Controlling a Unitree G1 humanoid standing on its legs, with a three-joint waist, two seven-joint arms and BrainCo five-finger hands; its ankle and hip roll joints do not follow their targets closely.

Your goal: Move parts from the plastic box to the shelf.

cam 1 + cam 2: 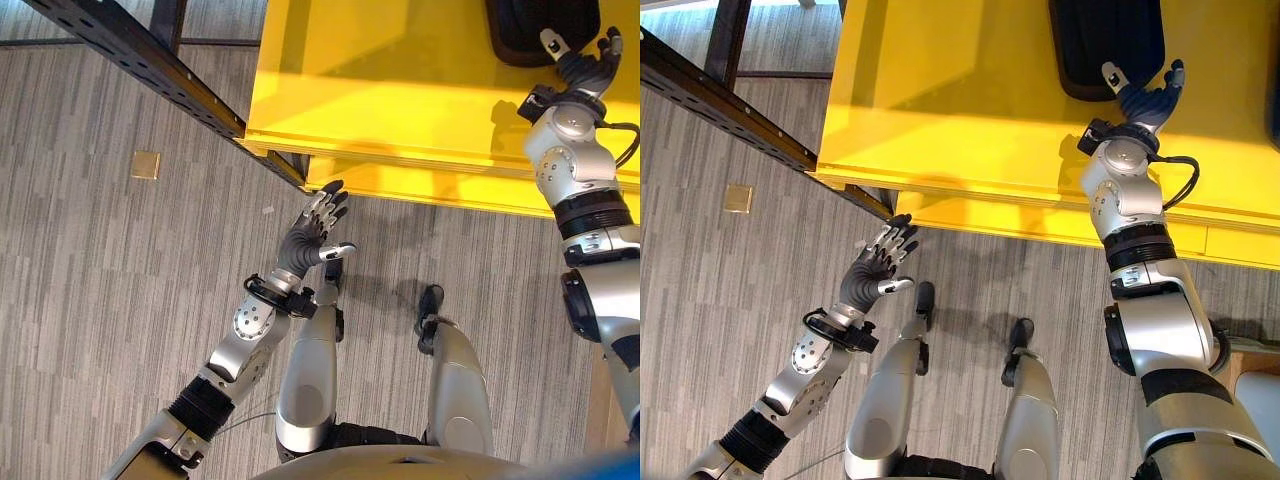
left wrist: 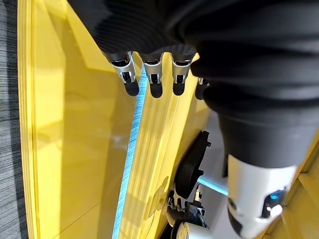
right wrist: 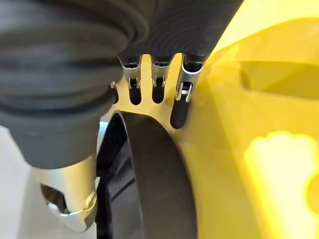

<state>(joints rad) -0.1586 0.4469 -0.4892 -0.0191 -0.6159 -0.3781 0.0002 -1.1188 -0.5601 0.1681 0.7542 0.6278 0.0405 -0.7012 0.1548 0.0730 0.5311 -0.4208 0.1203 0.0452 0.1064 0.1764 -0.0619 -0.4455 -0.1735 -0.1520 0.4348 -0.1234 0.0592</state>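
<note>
Bare yellow shelf top (image 1: 970, 80) lies open beside the black part (image 1: 1105, 45); a dark rail (image 1: 730, 105) crosses left.

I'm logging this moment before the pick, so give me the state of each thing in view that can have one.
left hand: open, fingers spread, holding nothing, held over the floor in front of the yellow shelf.
right hand: open, fingers straight, reaching over the yellow shelf toward the black part, not yet closed on it.
black part: lying on the yellow shelf, ungrasped.
yellow shelf: flat-topped, raised above the floor.
</note>
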